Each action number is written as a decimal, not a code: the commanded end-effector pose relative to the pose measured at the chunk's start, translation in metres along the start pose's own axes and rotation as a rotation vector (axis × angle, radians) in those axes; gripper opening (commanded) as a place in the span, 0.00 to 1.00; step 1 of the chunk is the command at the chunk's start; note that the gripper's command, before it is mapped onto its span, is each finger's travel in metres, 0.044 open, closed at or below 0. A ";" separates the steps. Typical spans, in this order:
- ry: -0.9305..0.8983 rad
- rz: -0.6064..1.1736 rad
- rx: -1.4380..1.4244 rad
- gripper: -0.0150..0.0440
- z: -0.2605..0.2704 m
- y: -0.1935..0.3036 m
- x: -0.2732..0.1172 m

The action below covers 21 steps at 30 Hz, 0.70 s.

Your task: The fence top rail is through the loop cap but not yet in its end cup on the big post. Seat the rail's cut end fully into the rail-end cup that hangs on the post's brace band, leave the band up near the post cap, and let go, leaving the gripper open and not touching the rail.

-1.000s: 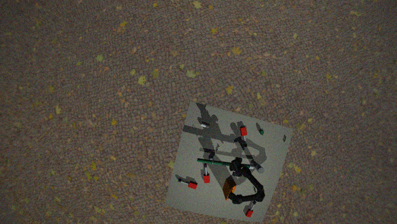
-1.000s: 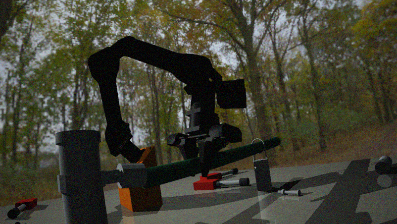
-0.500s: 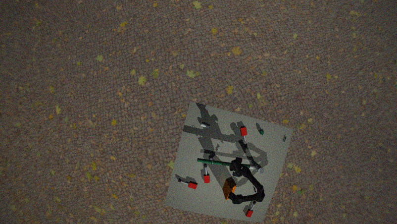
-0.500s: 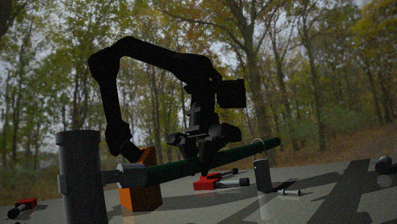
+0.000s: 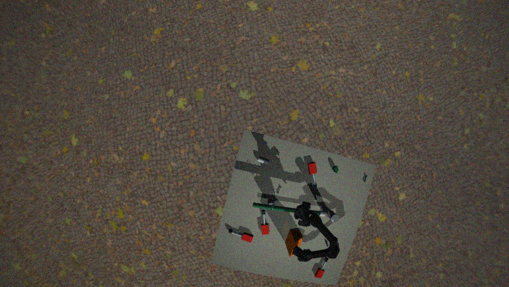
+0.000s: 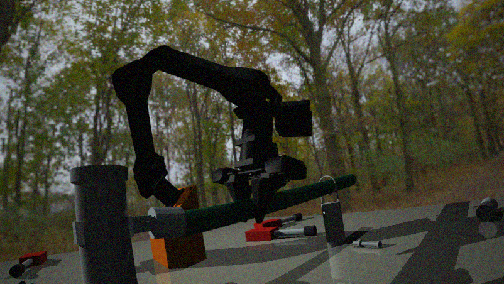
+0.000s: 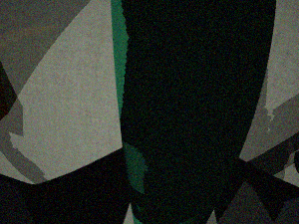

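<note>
The dark green rail (image 5: 263,206) (image 6: 219,215) (image 7: 194,74) slopes down towards the big post, its far end raised. My gripper (image 5: 303,213) (image 6: 251,210) is shut on the rail between loop and cup. The rail passes through the wire loop (image 6: 327,176) above the small post (image 6: 333,222). Its near end enters the mouth of the grey cup (image 6: 169,221); the depth inside is hidden. The cup hangs beside the big post (image 5: 334,218) (image 6: 102,204) from the brace band (image 6: 78,234), which sits some way below the post cap (image 6: 98,173).
An orange block (image 5: 294,242) (image 6: 180,252) stands under the arm's base. Red-headed mallets lie around, one mallet (image 5: 264,228) near the rail and another mallet (image 5: 311,167) beyond it. A small grey bolt (image 6: 368,244) lies near the small post.
</note>
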<state>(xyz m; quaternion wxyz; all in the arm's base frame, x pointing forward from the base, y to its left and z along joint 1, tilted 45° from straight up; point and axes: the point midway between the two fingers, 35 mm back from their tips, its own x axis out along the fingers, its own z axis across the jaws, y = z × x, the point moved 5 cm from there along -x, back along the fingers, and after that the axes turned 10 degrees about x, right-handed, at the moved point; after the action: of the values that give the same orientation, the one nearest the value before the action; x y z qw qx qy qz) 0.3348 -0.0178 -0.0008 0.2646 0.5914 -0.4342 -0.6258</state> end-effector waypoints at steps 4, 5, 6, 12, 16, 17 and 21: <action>0.010 0.012 -0.003 0.25 -0.002 0.006 -0.004; 0.010 0.012 -0.003 0.25 -0.002 0.007 -0.004; 0.010 0.012 -0.003 0.25 -0.002 0.007 -0.004; -0.002 0.000 -0.002 0.25 0.000 0.000 0.000; -0.002 0.000 -0.002 0.25 0.000 0.000 0.000; -0.002 0.000 -0.002 0.25 0.000 0.000 -0.001; -0.002 0.000 -0.002 0.25 0.000 0.002 -0.001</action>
<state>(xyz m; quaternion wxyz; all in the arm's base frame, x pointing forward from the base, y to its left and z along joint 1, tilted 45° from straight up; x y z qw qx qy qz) 0.3347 -0.0177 -0.0005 0.2635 0.5901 -0.4332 -0.6283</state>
